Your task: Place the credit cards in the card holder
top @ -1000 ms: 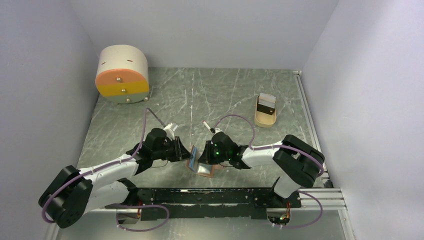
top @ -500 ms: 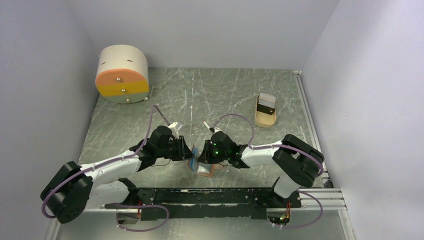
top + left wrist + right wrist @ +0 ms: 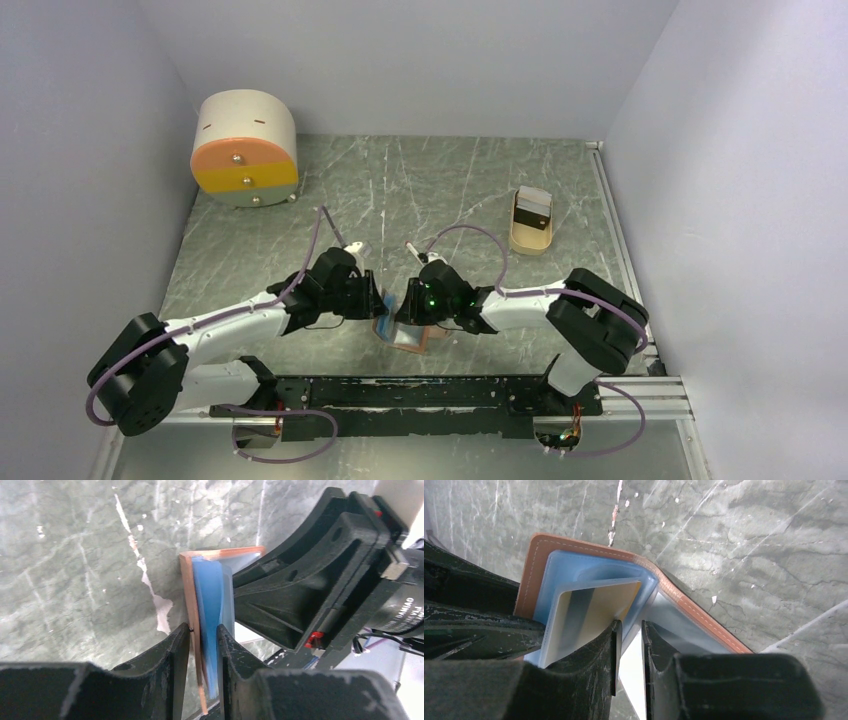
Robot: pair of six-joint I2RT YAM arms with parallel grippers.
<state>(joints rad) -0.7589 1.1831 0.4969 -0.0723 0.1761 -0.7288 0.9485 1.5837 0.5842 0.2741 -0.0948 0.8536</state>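
Observation:
A brown card holder (image 3: 402, 330) with blue clear sleeves stands partly open between both grippers, near the front middle of the table. My left gripper (image 3: 202, 627) is slightly open around its brown cover (image 3: 188, 590) and one blue sleeve (image 3: 210, 595), with a finger on each side. My right gripper (image 3: 630, 625) is slightly open, and a sleeve edge runs into the gap. A gold credit card (image 3: 594, 610) sits in the sleeve just left of its left finger. A black credit card with a white band (image 3: 532, 213) stands in a tan tray (image 3: 530, 243) at the back right.
A round cream and orange drawer box (image 3: 245, 148) stands at the back left. A black rail (image 3: 430, 390) runs along the near edge. A metal rail (image 3: 620, 240) lines the table's right side, and grey walls close in three sides.
The left gripper has turned a little, almost in place. Both pairs of jaws have eased slightly apart. The holder stays between the two grippers.

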